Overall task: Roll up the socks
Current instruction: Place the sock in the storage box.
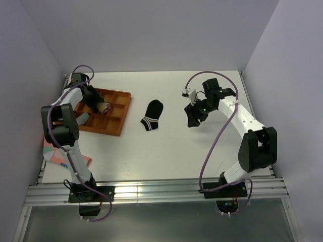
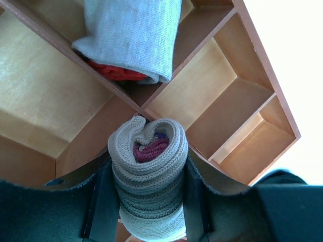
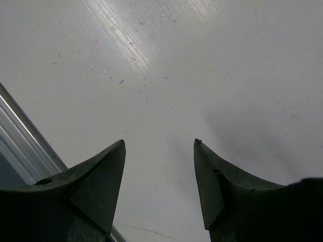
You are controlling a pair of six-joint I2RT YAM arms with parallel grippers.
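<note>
The tan sock [image 2: 149,171] is rolled into a tight bundle with maroon showing at its core. My left gripper [image 2: 147,201] is shut on it, one finger on each side. It hangs over a compartment of the wooden tray [image 2: 222,85], and from above the same tan sock [image 1: 104,107] shows near the tray's middle. The black sock [image 1: 152,115] with its white-striped cuff lies flat on the table, apart from both arms. To its right my right gripper [image 1: 192,120] hovers over bare table, and these jaws [image 3: 159,143] stand open and empty.
A grey rolled bundle [image 2: 131,35] with red inside sits in a tray compartment just beyond the tan roll. The wooden tray [image 1: 113,126] stands at the table's left. A flat pink sheet [image 1: 55,154] lies at the near left corner. The metal table rail [image 3: 20,136] runs past the right gripper.
</note>
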